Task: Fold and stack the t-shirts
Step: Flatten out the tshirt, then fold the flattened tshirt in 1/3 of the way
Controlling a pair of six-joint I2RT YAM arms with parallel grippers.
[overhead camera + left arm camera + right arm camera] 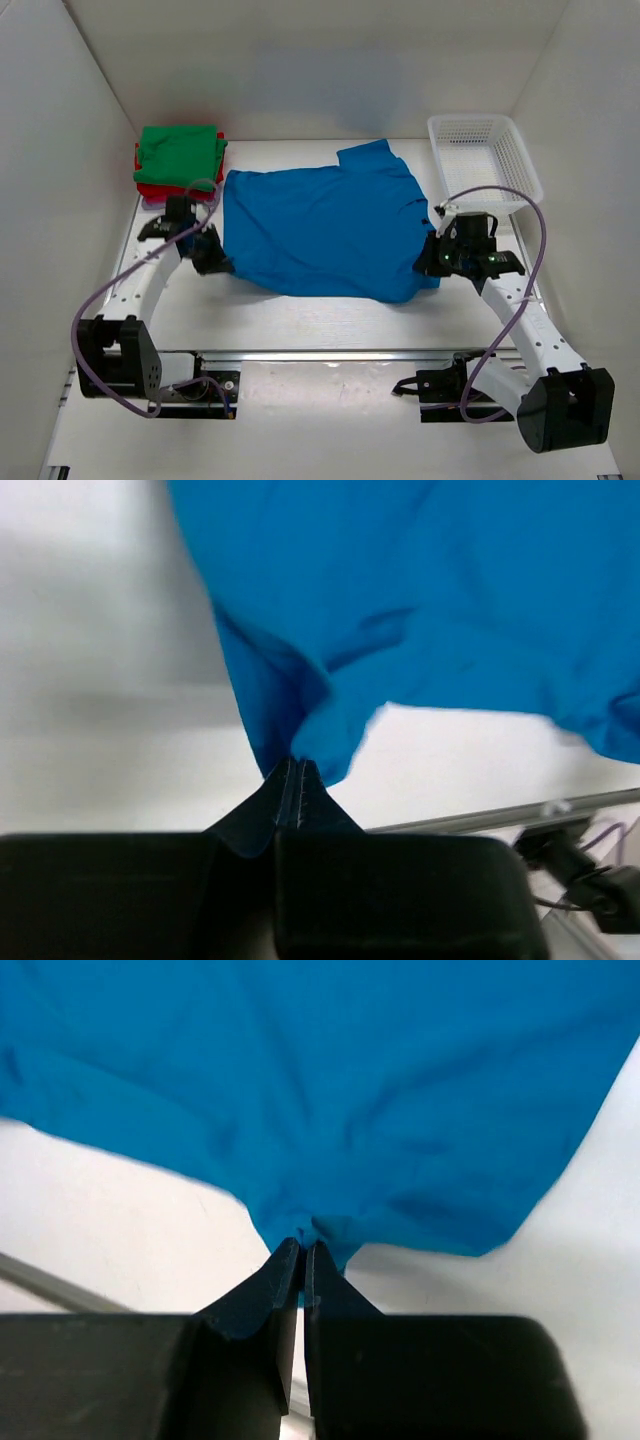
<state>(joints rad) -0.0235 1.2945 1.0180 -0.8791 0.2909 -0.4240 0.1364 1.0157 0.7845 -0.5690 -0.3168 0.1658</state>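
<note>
Left gripper and right gripper each pinch a side edge; blue t-shirt stretches between them

Setting: robotics lab test cell. Evidence: plain white panel walls boxing in a white table; metal mounting rail at 6 o'clock; purple cabling; white mesh basket at 2 o'clock.

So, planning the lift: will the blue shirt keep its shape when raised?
Probably not: the blue shirt bunches where the left gripper pinches it, so it should sag between holds. It looks thin, likely light; the right gripper grips just an edge.
</note>
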